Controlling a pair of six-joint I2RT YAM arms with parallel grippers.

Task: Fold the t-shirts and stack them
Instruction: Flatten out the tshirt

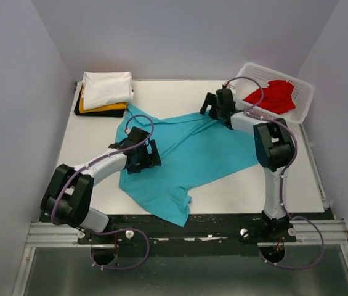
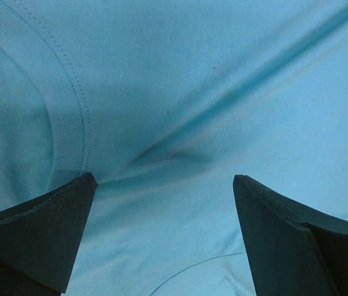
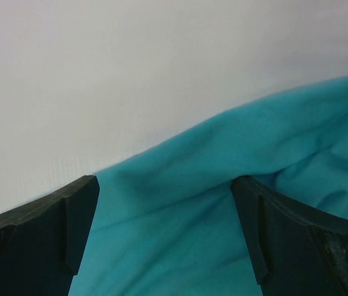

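The teal t-shirt (image 1: 189, 151) lies spread and wrinkled across the middle of the white table. My left gripper (image 1: 141, 154) is low over its left part, open, its fingers (image 2: 50, 228) straddling cloth near the collar seam (image 2: 75, 117). My right gripper (image 1: 220, 110) is open at the shirt's far edge, and teal cloth (image 3: 223, 216) lies between its fingers (image 3: 284, 240). A folded stack sits at the far left: a white shirt (image 1: 107, 87) on a yellow-orange one (image 1: 103, 108) on a black one (image 1: 100, 113). A red shirt (image 1: 274, 95) lies in the basket.
The white plastic lattice basket (image 1: 303, 102) stands at the far right corner. The table (image 1: 87, 154) is walled by grey panels on three sides. The shirt's lower corner (image 1: 177, 213) hangs over the table's near edge onto the black rail.
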